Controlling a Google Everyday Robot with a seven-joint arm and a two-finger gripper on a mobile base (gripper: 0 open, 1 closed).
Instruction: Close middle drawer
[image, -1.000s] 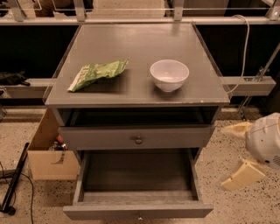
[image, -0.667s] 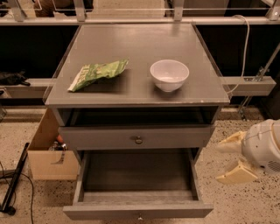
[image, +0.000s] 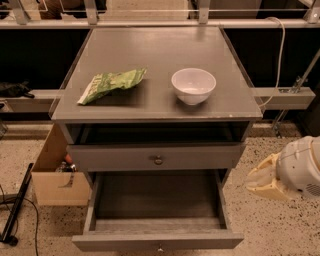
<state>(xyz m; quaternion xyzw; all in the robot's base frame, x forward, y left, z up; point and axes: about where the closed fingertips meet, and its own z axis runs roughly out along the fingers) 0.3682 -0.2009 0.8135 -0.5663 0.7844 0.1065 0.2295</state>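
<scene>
The middle drawer (image: 156, 239) is a long shallow grey box pulled far out at the bottom of the grey cabinet. Its low flat front faces me with a tiny metal knob (image: 160, 247), and its inside looks empty. Above it, the taller-fronted drawer (image: 115, 159) with a brass knob (image: 158, 160) stands slightly out. My gripper (image: 261, 181), cream-coloured on a white wrist, hangs to the right of the cabinet. It is level with the open middle drawer's right side, apart from it, and holds nothing.
A green snack bag (image: 111, 84) and a white bowl (image: 193, 85) sit on the cabinet top (image: 150, 50). An open cardboard box (image: 52, 172) stands on the speckled floor at the left. A black pole (image: 15, 210) lies beside the box. A rail and cable run behind the cabinet at the right.
My gripper has shifted a little left and down toward the cabinet's right side. The drawers, bag and bowl have not moved.
</scene>
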